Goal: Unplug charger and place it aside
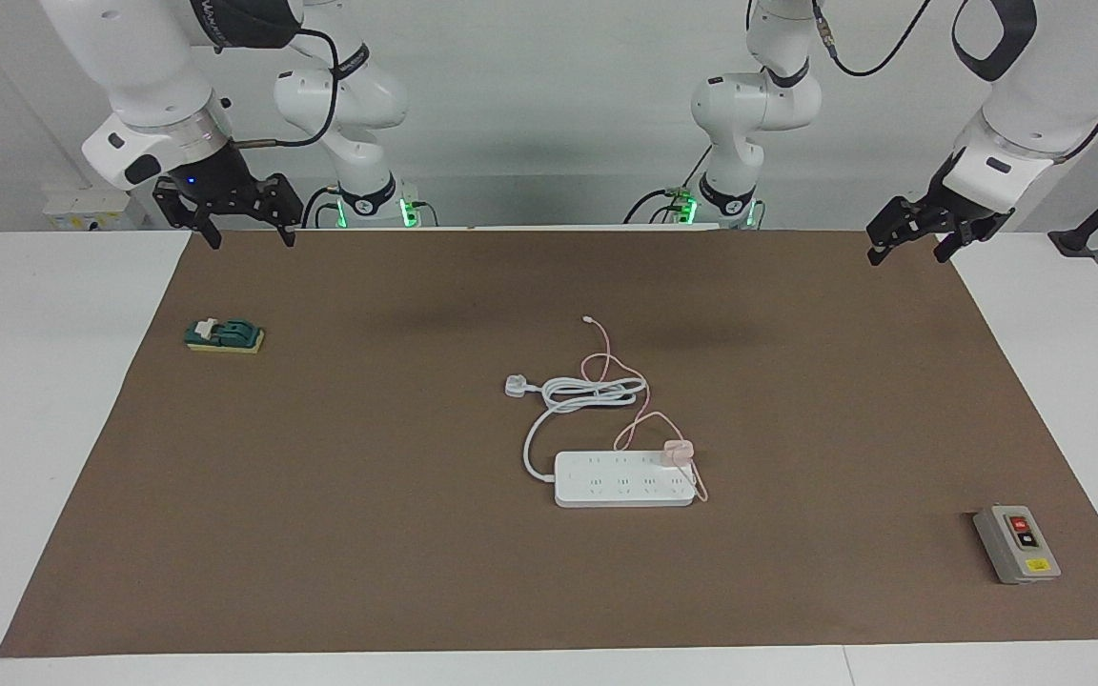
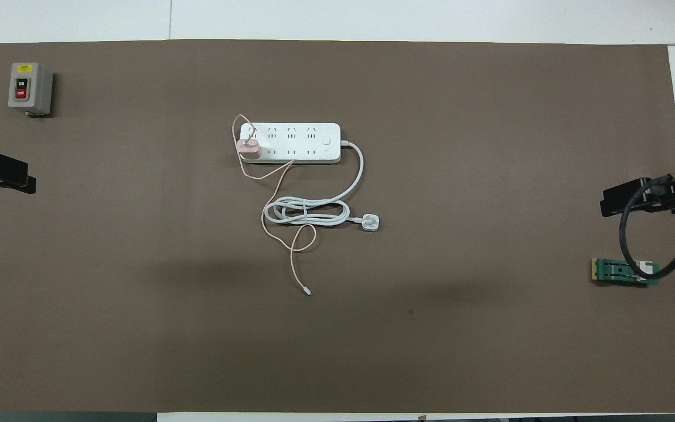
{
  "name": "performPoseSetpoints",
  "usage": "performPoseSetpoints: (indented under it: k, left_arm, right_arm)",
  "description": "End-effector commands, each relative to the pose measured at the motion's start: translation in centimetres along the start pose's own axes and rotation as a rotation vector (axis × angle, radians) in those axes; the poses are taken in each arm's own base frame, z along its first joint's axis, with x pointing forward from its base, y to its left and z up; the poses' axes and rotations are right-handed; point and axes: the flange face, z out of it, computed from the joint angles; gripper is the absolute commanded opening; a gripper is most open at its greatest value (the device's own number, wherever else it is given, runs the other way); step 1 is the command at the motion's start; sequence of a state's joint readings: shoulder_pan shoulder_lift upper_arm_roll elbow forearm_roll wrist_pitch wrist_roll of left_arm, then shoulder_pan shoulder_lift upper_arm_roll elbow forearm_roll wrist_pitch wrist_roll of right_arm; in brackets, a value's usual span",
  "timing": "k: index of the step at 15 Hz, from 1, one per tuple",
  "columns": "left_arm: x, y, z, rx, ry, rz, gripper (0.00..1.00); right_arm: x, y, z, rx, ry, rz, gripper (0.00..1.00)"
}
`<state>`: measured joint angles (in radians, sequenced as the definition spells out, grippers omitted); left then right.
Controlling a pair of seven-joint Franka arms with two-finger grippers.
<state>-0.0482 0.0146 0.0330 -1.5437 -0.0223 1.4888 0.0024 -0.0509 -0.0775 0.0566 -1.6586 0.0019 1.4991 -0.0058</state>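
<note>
The charger (image 1: 677, 451) (image 2: 249, 147), a small pale pink cube, sits plugged into the white power strip (image 1: 620, 494) (image 2: 290, 133). It is in the socket at the strip's end toward the left arm, in the row nearer the robots. Its thin pink cable (image 1: 609, 367) (image 2: 295, 261) loops toward the robots across the coiled white cord and ends in a tiny white connector (image 1: 587, 319) (image 2: 309, 292). My left gripper (image 1: 907, 255) (image 2: 21, 179) hangs open and holds nothing, over the mat's edge at the left arm's end. My right gripper (image 1: 252, 240) (image 2: 613, 205) hangs open over the other end.
The strip's thick white cord ends in a three-pin plug (image 1: 517, 385) (image 2: 371, 223) lying nearer the robots. A grey switch box (image 1: 1016, 543) (image 2: 30, 88) stands farthest from the robots at the left arm's end. A green block (image 1: 225, 335) (image 2: 624, 271) lies under the right gripper's area.
</note>
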Motion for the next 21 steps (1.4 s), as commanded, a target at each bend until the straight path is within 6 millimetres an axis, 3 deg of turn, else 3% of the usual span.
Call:
performPoseSetpoints:
  k: [1,7,14,17,19,21]
  left_arm:
    - [0.0,-0.2,-0.5,-0.005,0.002,0.003,1.0]
    - [-0.2,-0.2,0.4,0.013,-0.004,0.006,1.0]
    - [-0.1,-0.2,-0.1,0.013,0.008,-0.003,1.0]
    - [-0.2,-0.7,0.1,0.012,0.001,-0.032,1.0]
    - [-0.6,-1.0,0.9,0.012,-0.02,-0.153,1.0]
    - [-0.7,-0.7,1.0,0.012,-0.011,-0.194,1.0]
  right_arm:
    - [-0.4,0.2,-0.4,0.018,-0.007,-0.007,1.0]
    - [-0.4,-0.1,-0.4,0.017,-0.005,-0.01,1.0]
    - [-0.7,0.3,-0.2,0.022,-0.025,0.003,1.0]
    - [-0.5,-1.4,0.4,0.099,-0.033,0.099,1.0]
    - [-0.3,-2.8,1.7,0.125,-0.058,0.198,1.0]
    - [0.0,-5.4,3.0,0.129,-0.053,0.254,1.0]
